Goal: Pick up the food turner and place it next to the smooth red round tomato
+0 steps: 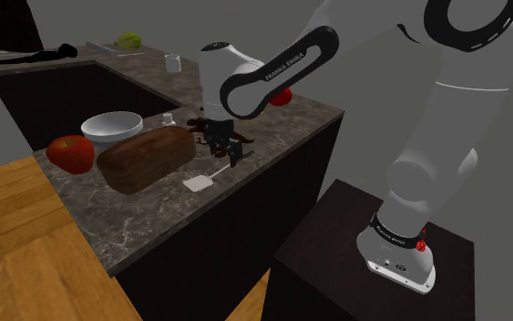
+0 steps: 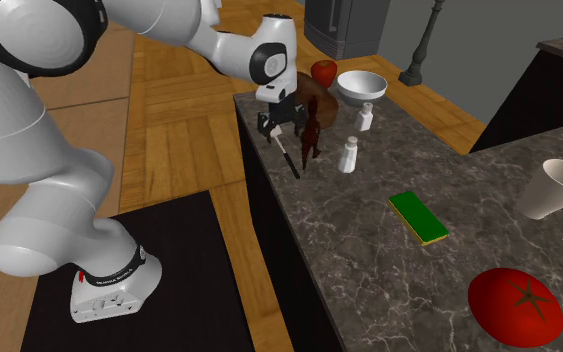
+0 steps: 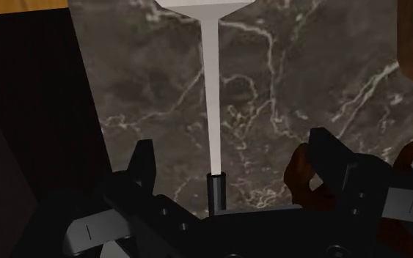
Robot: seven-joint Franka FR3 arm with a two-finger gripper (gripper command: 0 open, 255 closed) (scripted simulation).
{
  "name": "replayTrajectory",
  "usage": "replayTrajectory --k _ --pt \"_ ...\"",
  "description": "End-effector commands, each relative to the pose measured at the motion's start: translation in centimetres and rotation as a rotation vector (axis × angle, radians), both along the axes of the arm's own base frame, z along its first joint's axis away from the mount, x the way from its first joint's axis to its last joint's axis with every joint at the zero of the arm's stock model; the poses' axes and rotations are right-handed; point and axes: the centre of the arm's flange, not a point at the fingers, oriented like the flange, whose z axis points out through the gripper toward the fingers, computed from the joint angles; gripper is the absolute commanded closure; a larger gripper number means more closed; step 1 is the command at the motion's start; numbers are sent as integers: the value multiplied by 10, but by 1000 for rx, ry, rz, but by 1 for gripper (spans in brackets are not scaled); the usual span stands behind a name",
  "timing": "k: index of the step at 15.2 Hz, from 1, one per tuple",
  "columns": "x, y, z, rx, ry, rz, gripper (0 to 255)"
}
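The food turner (image 1: pixel 199 181) lies flat on the dark marble counter (image 1: pixel 272 137), its white blade near the front edge and its black handle (image 3: pixel 217 189) pointing back. My gripper (image 3: pixel 234 146) hangs low over it, open. The thin white shaft (image 3: pixel 212 95) runs between the two fingers (image 3: pixel 144 157), which do not touch it. From the side, the gripper (image 2: pixel 277 125) sits over the turner's handle (image 2: pixel 293 166). A big red tomato (image 2: pixel 514 304) lies far along the counter, partly hidden behind my arm in the shoulder view (image 1: pixel 283 97).
A brown loaf (image 1: pixel 145 157), a white bowl (image 1: pixel 111 126) and a second red fruit (image 1: pixel 70 153) lie beyond the turner. A dark red-brown curly object (image 3: pixel 300 167) sits right beside one finger. Two shakers (image 2: pixel 348 155), a green sponge (image 2: pixel 417 217) and a white cup (image 2: pixel 559 188) stand between gripper and tomato.
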Motion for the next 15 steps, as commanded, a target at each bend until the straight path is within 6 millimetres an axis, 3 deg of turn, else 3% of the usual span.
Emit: replayTrajectory --k 1,8,9,15 --pt "-3 -3 -20 -1 24 -5 0" --pt "-3 -3 -20 -1 24 -5 0" --pt "-3 -3 -20 -1 24 -5 255" --pt "-3 -3 -20 -1 24 -5 255"
